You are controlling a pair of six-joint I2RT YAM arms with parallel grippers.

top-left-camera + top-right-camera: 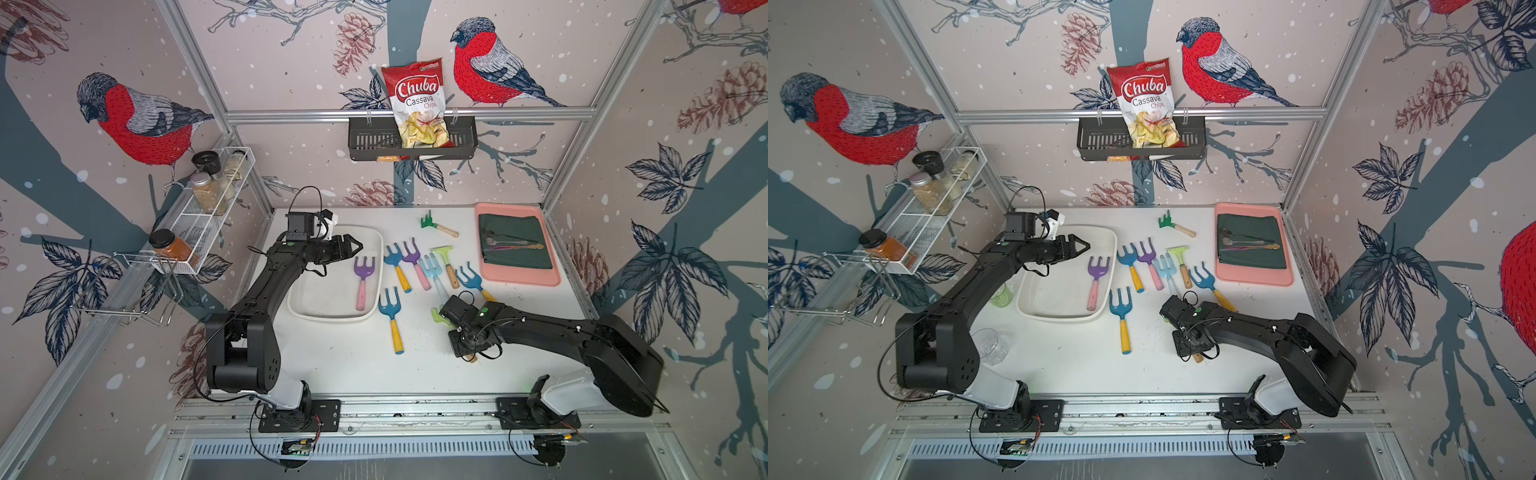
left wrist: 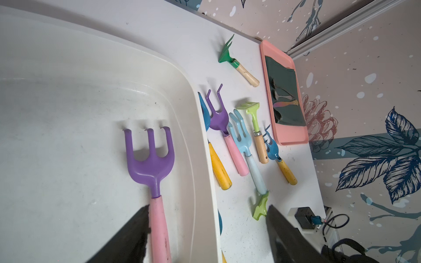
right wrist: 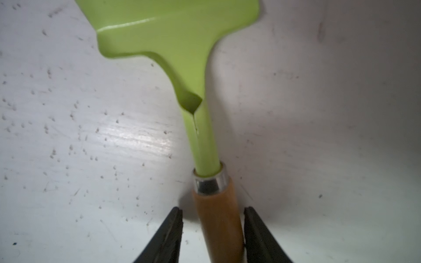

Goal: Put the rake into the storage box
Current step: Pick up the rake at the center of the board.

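Jaws of the right gripper (image 3: 213,213) straddle the wooden handle of the lime-green rake (image 3: 200,136), which lies on the white table (image 3: 91,159). They are not clamped on it: a sliver of gap shows on one side. Farther back and to the left, well apart from that rake, the storage box (image 1: 332,320) holds a purple rake (image 1: 363,282) with a pink handle. The left gripper (image 1: 353,247) hovers over the box's far end, spread wide and empty. Beyond, more rakes (image 1: 432,266) lie between the box and the pink tray (image 1: 519,282).
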